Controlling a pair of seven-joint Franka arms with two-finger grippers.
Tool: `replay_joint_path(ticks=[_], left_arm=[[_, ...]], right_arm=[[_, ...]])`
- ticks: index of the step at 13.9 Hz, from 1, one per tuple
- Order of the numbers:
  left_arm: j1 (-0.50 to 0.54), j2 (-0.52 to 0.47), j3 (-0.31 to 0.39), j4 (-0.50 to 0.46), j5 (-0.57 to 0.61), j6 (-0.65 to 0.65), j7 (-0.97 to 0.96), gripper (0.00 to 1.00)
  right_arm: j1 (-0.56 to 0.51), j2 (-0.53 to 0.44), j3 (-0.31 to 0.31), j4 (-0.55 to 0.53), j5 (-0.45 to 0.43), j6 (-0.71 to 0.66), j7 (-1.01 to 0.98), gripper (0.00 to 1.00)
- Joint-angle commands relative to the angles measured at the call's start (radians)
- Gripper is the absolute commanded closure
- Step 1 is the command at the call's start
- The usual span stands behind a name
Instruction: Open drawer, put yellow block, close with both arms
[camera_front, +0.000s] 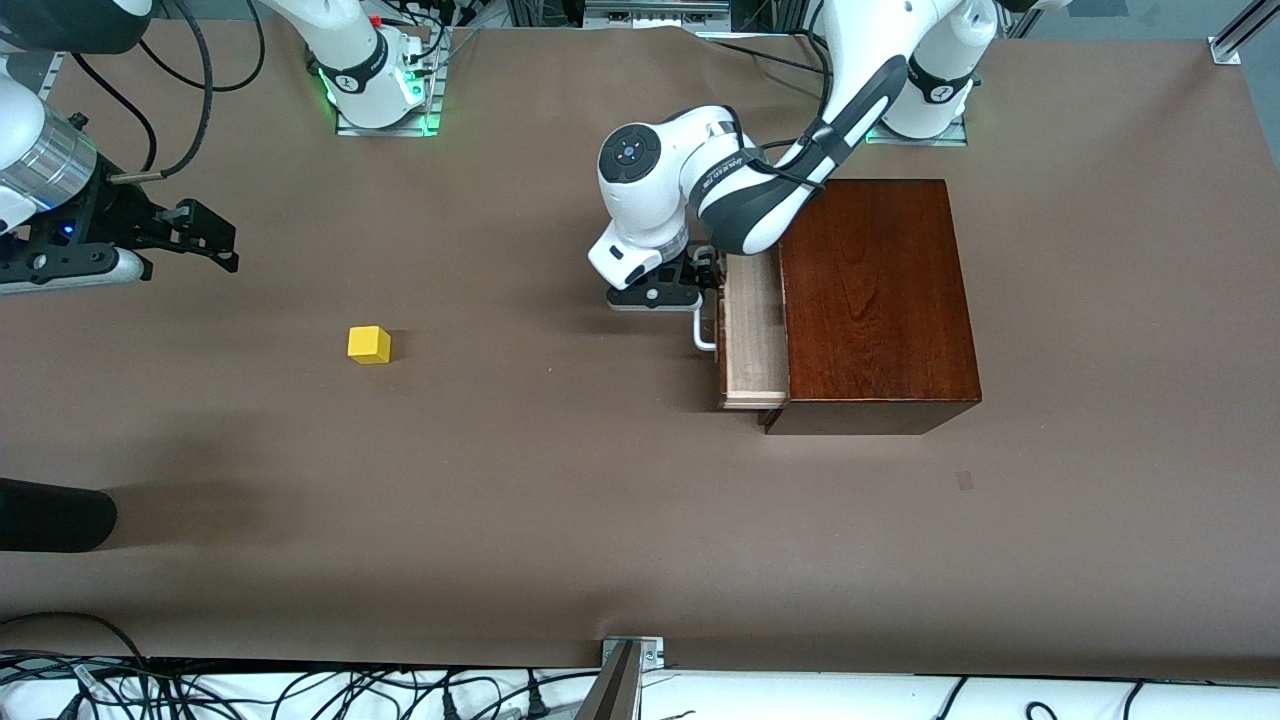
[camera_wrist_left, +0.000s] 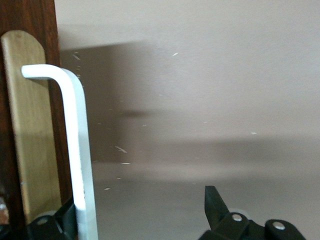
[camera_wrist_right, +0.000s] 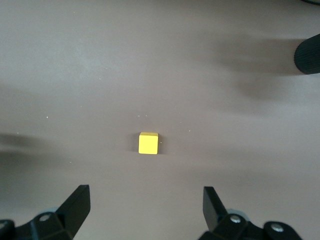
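The dark reddish-brown wooden box (camera_front: 870, 300) stands toward the left arm's end of the table. Its drawer (camera_front: 752, 330) is pulled partly out and shows its pale inside. My left gripper (camera_front: 703, 272) is open at the drawer's white bar handle (camera_front: 703, 335). In the left wrist view the handle (camera_wrist_left: 80, 150) runs just inside one finger, and the gripper (camera_wrist_left: 142, 215) is not closed on it. The yellow block (camera_front: 369, 344) sits on the table toward the right arm's end. My right gripper (camera_front: 215, 240) is open and empty in the air; the block (camera_wrist_right: 148, 143) shows ahead of its fingers (camera_wrist_right: 146, 200).
A black rounded object (camera_front: 50, 515) pokes in at the table edge at the right arm's end, nearer the front camera than the block; it also shows in the right wrist view (camera_wrist_right: 307, 55). Cables and a metal bracket (camera_front: 630, 660) line the front edge.
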Motion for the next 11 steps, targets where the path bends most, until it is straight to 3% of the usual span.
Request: replay_joint_path(ticks=[1, 5, 8, 11], left_arm=[[-0.040, 0.062, -0.014, 0.088, -0.055, 0.087, 0.000, 0.00], [-0.025, -0.022, -0.014, 0.092, -0.052, -0.009, 0.095, 0.00], [-0.005, -0.111, -0.012, 0.150, -0.055, -0.229, 0.210, 0.00], [0.070, -0.165, -0.009, 0.265, -0.053, -0.484, 0.368, 0.00]], right_arm=[[0.003, 0.032, -0.003, 0.029, -0.006, -0.003, -0.011, 0.00], [0.003, 0.081, -0.003, 0.027, -0.006, 0.030, -0.012, 0.00], [0.001, 0.174, -0.004, 0.029, -0.009, 0.042, -0.029, 0.00], [0.004, 0.199, -0.003, 0.026, -0.009, 0.034, -0.047, 0.00]])
